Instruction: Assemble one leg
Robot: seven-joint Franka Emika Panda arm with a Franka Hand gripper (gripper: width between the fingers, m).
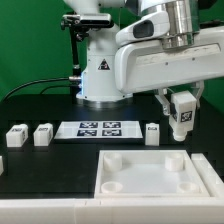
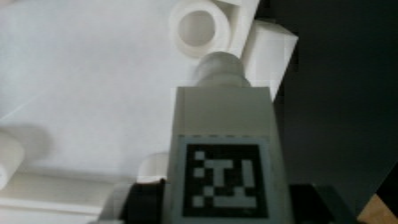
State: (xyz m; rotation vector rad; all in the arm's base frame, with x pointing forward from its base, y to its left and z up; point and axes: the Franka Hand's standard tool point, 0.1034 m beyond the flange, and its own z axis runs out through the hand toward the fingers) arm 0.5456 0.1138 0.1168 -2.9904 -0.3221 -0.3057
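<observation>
While hanging upright over far right corner of square panel (image 1: 130,172), leg (image 1: 183,122) sits clamped between pincer (image 1: 182,108) fingers, marker face showing; other legs (image 1: 43,134) rest on table (image 1: 40,108) beside marker board (image 1: 97,129).

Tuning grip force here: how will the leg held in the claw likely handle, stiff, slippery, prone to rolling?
The leg looks like moulded white plastic, so probably stiff and light. Its smooth flat faces might slip in the claw under weak grip. Flat sides suggest it won't roll.

Matt white plastic leg (image 2: 222,120), smooth white arm (image 1: 150,58), matt black table (image 1: 50,165).
</observation>
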